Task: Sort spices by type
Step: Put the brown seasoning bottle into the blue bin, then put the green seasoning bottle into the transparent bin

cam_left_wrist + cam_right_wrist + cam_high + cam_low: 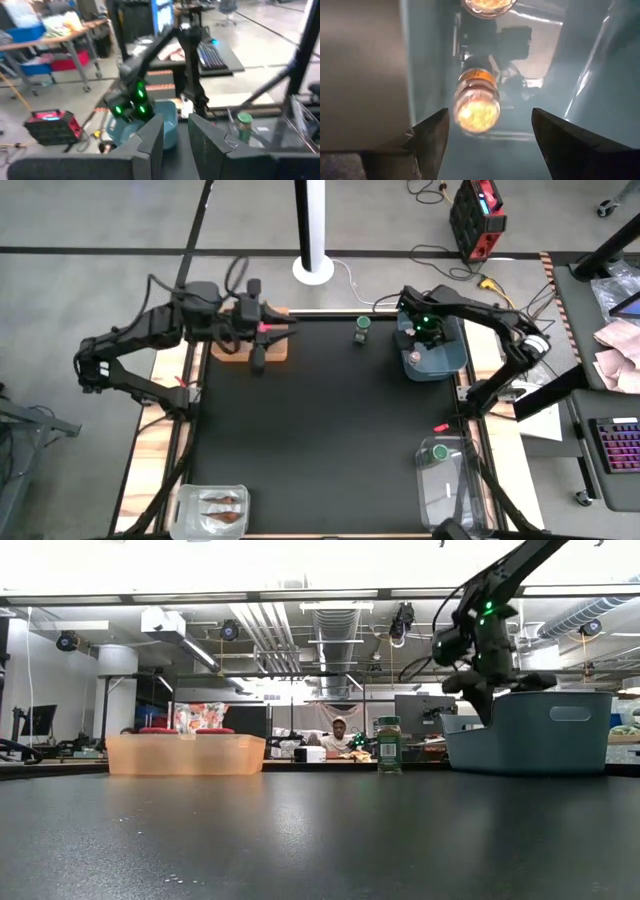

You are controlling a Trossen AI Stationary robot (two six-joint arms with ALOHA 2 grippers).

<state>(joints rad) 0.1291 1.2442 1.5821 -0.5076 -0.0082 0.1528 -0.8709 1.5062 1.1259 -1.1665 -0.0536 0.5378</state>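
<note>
A green-capped jar (362, 330) (387, 744) stands upright on the table near its far edge. A second green-capped jar (438, 451) lies in the clear container at the near right. Two tan-capped jars (477, 107) (487, 4) sit inside the blue tub (452, 362). Two brown-orange packets (222, 508) lie in the clear container at the near left. Red tops (155, 729) show over the orange tray's rim (185, 755). My right gripper (490, 115) (425, 340) hangs open inside the tub, above one jar. My left gripper (176, 145) (275, 330) hovers over the orange tray, open by a narrow gap.
The orange tray (275, 352) sits at the far left and the blue tub (540, 730) at the far right. A small red thing (441, 427) lies on the mat near the right edge. The black mat's middle (320, 430) is bare. A person sits in the room beyond the table.
</note>
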